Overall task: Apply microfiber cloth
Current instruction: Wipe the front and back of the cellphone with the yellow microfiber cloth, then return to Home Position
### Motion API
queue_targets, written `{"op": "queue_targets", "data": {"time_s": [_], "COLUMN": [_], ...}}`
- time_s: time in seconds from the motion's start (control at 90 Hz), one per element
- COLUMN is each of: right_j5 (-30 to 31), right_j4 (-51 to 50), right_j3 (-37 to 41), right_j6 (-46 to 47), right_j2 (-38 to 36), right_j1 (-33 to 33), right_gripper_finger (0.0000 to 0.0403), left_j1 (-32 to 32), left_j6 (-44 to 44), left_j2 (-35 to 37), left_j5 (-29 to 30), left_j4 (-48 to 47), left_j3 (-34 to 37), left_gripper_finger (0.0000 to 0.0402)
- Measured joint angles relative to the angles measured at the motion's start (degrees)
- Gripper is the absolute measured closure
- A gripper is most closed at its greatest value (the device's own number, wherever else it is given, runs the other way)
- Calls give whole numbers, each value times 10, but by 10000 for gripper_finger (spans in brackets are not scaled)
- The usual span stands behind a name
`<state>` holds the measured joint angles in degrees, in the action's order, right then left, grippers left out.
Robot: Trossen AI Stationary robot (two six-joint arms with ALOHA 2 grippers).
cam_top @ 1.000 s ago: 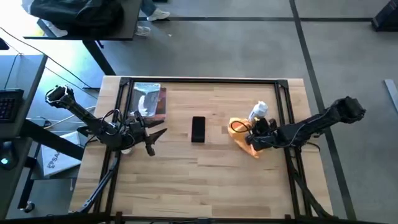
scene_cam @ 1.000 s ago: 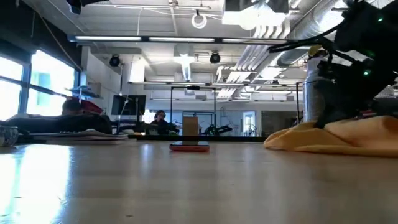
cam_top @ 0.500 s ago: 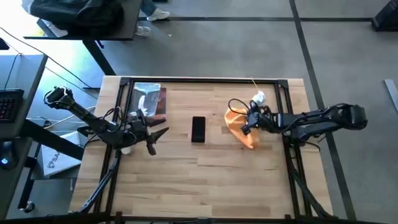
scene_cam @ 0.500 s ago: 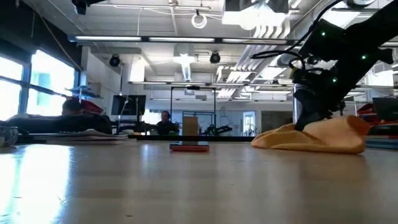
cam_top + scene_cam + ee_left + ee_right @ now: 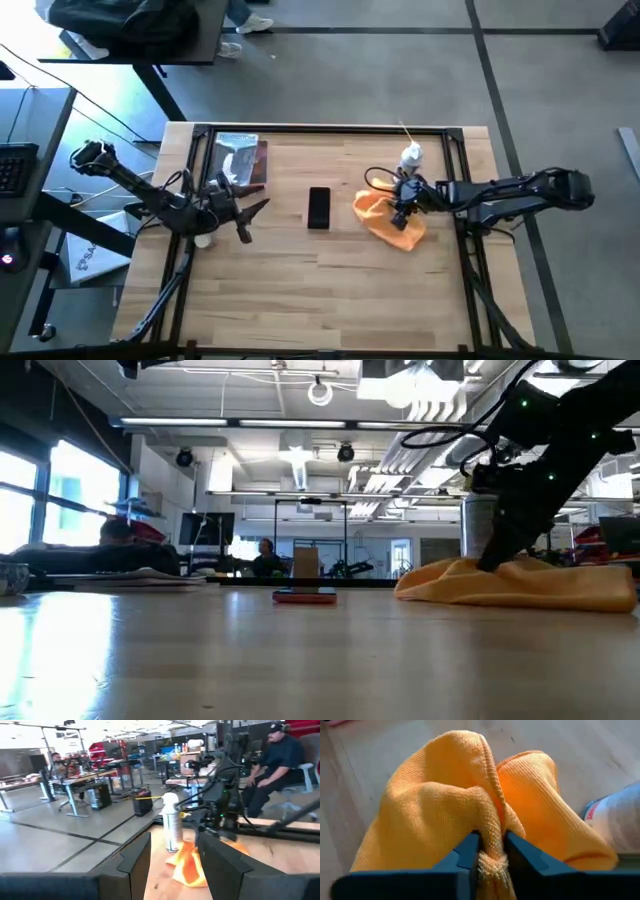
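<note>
– Where is the microfiber cloth [image 5: 388, 219] sitting?
– It is lying bunched on the bench [image 5: 300, 290], right of the black phone [image 5: 319, 208], beside a white spray bottle [image 5: 411, 158].
– And the hands?
– The right hand [image 5: 403, 209] is pinching a fold of it tight. The left hand [image 5: 247, 214] is hovering spread open, holding nothing, near the silvery packet [image 5: 240, 160].

We see a soft, ribbed orange-yellow microfiber cloth [image 5: 445, 805], matt, on a smooth pale wooden surface [image 5: 300, 280] beside a glossy black phone [image 5: 318, 208].
</note>
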<state>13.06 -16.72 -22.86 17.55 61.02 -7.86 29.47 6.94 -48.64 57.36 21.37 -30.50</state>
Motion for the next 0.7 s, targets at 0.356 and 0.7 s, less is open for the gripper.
{"op": "queue_targets", "data": {"time_s": [0.356,0.7], "right_j5": [0,-111], "right_j4": [-156,65], "right_j3": [-45,29], "right_j6": [-37,-103], "right_j2": [-165,-355], "right_j1": [0,0], "right_gripper_finger": [185,221], "left_j1": [-71,-139], "left_j6": [69,83], "left_j2": [5,10], "left_j5": [-116,-168], "left_j4": [75,98], "left_j3": [0,0], "left_gripper_finger": [257,257]}}
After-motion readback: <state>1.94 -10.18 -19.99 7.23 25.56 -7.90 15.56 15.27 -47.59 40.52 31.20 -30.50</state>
